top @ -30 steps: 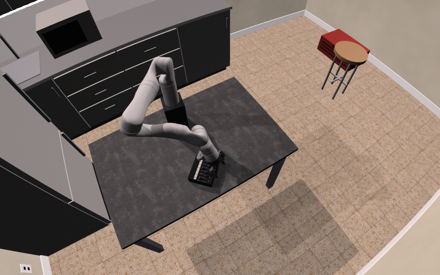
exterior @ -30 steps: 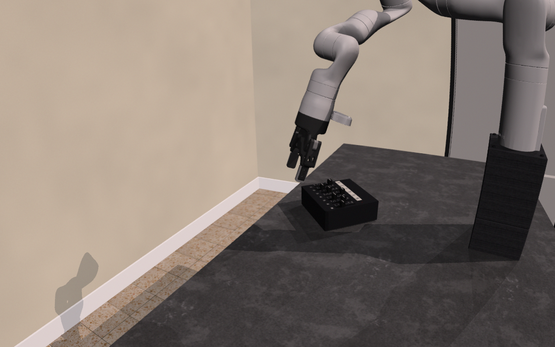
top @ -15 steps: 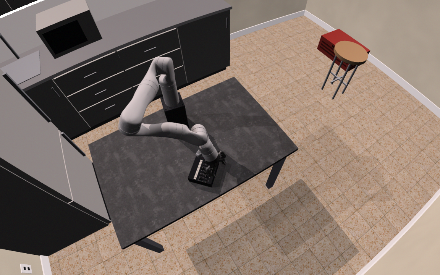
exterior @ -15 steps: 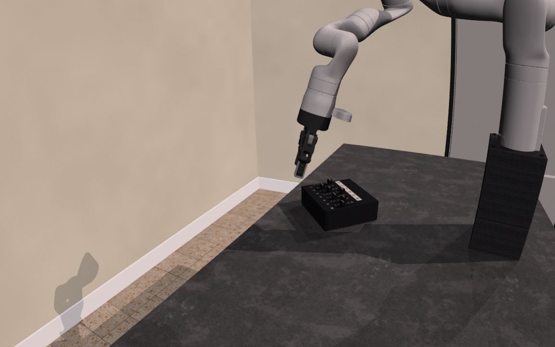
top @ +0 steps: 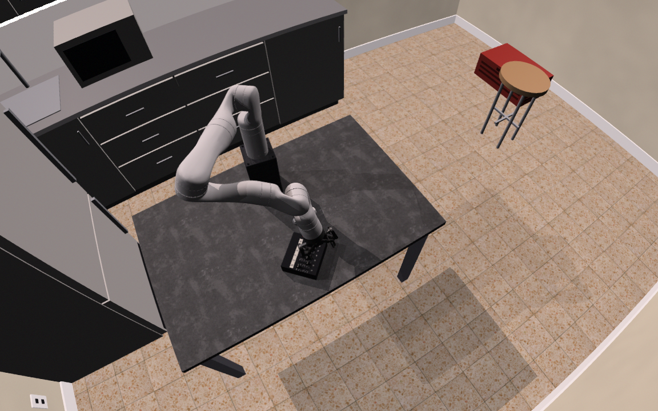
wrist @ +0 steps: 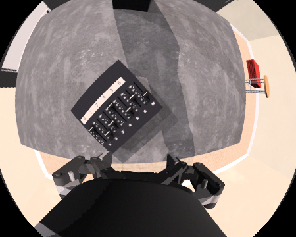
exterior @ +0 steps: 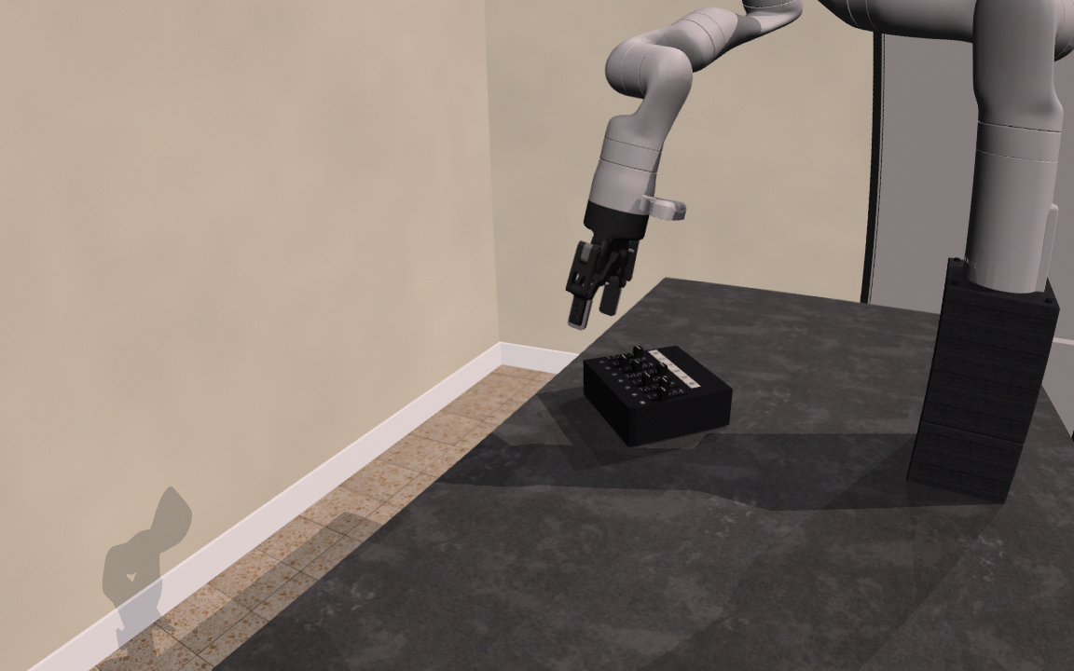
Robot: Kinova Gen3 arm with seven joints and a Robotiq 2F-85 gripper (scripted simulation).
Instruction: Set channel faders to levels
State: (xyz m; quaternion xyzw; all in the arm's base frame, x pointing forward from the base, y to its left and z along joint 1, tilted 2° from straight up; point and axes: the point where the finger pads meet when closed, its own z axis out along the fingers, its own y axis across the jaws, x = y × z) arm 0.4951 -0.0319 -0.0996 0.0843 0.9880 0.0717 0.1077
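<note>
The black lighting desk [top: 288, 260] [exterior: 674, 417] [wrist: 103, 83] sits flat on the table. Its white tape [exterior: 674, 368] [wrist: 100, 101] reads 9, 2, 7, 3, 3, 6. In the wrist view, fader 1's cap [wrist: 91, 129] and fader 4's cap [wrist: 110, 106] stand high, near the tape. Fader 2's cap [wrist: 107, 133] and fader 5's cap [wrist: 128, 109] stand low. Fader 3's cap [wrist: 111, 122] and fader 6's cap [wrist: 132, 97] are nearer mid-slot. The master cap [wrist: 145, 94] is low. Exact levels are too small to read. My gripper [exterior: 593, 315] [wrist: 139, 159] is open and empty above the desk, touching nothing.
The dark table [top: 208, 265] [exterior: 775, 583] has its outer edge close beyond the desk. The arm's black base block [exterior: 974, 383] stands on the table's opposite side. A stool [top: 524, 77] and a red cabinet [top: 508, 53] stand on the floor, far away.
</note>
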